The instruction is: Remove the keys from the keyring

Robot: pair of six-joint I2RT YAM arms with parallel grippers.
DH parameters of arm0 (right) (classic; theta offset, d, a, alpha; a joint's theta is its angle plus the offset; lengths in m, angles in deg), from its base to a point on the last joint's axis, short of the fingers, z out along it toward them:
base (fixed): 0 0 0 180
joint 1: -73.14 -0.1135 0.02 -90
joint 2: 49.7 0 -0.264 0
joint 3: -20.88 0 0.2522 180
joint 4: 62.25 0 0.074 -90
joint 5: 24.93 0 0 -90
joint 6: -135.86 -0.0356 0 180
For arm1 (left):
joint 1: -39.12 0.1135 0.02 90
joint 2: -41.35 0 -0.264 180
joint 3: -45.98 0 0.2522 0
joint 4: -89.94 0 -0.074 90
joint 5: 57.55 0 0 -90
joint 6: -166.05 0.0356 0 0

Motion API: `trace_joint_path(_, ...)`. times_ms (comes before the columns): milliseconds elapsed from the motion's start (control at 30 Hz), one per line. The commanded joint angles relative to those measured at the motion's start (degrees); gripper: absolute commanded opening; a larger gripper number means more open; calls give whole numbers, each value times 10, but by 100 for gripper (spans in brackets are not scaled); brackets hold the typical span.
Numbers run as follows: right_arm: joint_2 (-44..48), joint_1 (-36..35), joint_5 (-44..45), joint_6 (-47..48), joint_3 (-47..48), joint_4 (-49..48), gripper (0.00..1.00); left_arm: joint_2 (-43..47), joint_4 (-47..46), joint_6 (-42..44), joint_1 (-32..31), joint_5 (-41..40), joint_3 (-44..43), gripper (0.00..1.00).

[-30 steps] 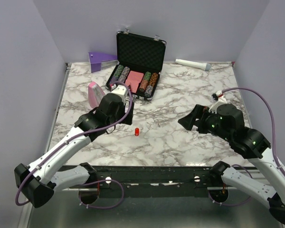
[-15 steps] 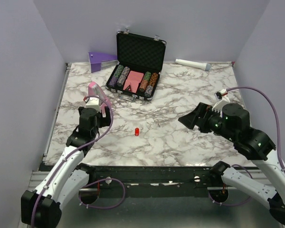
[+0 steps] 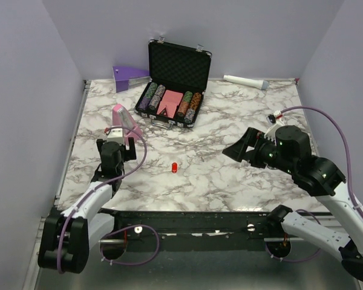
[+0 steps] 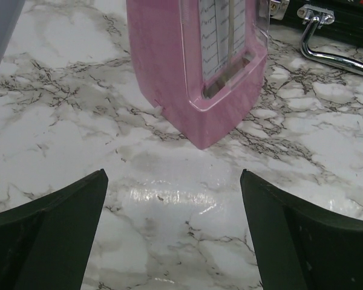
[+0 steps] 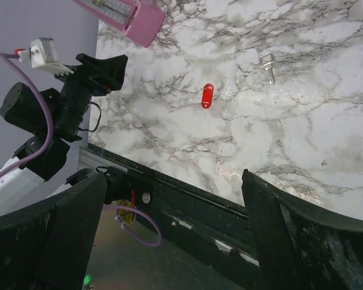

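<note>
Here lilac walls [image 3: 24, 72] enclose the marble tabletop [image 3: 230, 115]; left claw [image 4: 172, 173] and right claw [image 5: 173, 174] gape.

The left gripper [image 4: 174, 232] and right gripper [image 5: 172, 235] hover, fingers spread wide.

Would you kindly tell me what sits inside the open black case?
Rows of poker chips flank a pink central block in the case; whatever lies beneath them is covered.

Marble table [image 3: 230, 115]: red keyring [image 3: 175, 166], key [image 5: 268, 66], pink box [image 3: 122, 119], chip case [image 3: 172, 103].
</note>
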Motion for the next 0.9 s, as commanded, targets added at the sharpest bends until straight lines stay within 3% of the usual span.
trace_joint_path(0, 0, 0, -10, -5, 2, 6, 100, -74, -133, 16, 18, 26, -31, 99)
trace_joint_path(267, -32, 0, -18, -12, 6, -9, 100, -156, -237, 41, 45, 49, -67, 99)
trace_joint_path(367, -30, 0, -19, -15, -4, -17, 100, -176, -323, 48, 46, 39, -37, 99)
trace_joint_path(500, -23, 0, -19, -23, -24, -38, 100, -167, -330, 39, 48, 38, -24, 99)
trace_joint_path(567, -24, 0, -20, -28, -32, -48, 100, -169, -412, 28, 65, 81, 23, 99)
trace_joint_path(600, -25, 0, -20, -30, -36, -53, 100, -192, -513, 44, 66, 90, 54, 99)
trace_joint_path(667, -26, 0, -20, -31, -44, -65, 100, -173, -452, 47, 65, 125, 47, 99)
trace_joint_path(867, -24, 1, 61, -41, -84, -96, 100, -183, -452, 37, 65, 87, 37, 99)
